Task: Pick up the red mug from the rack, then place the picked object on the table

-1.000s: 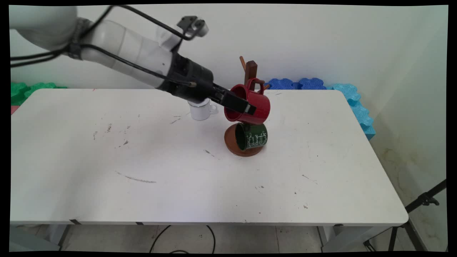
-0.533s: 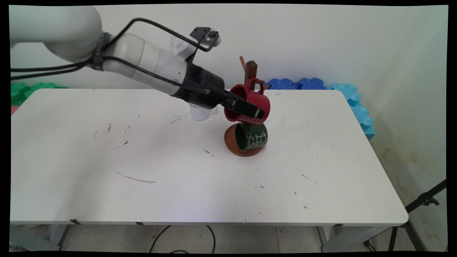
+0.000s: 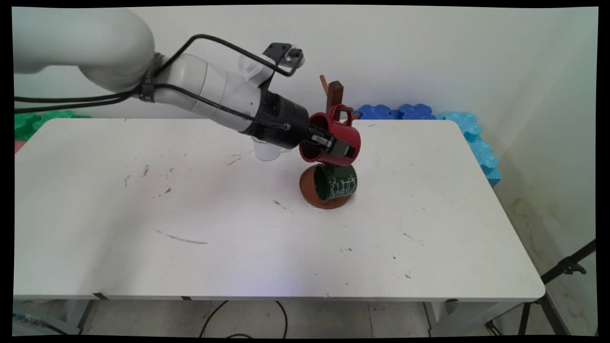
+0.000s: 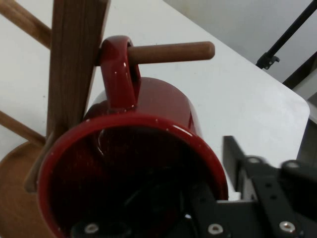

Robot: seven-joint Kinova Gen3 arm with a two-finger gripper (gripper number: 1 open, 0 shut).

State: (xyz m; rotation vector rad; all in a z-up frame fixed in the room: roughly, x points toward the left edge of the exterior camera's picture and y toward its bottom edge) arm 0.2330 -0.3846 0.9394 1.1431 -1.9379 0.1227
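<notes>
- A white table is seen set against a pale wall, with blue foam tiles along its far edge and right edge and green foam tiles at its far left corner; a black tripod leg is seen off the near right corner.
- A wooden mug rack is stood near the middle of the far edge, on a round brown base.
- A red mug is hung by its handle on an upper peg of the rack, its mouth turned toward the arm and the table's left side; a green mug with white lettering is hung just below it.
- The tool is brought in from the left side, along the red mug's long axis; one finger is seen inside the mouth and the other outside the wall, so the rim is straddled.
- The fingers appear closed on the wall rather than spread around it.
- A white cup is stood behind the arm, toward the far edge, mostly hidden.
- In the hand view the handle is shown looped over the peg close against the upright post, which the main view leaves unclear; the green mug and the white cup are shown by the main view only.
</notes>
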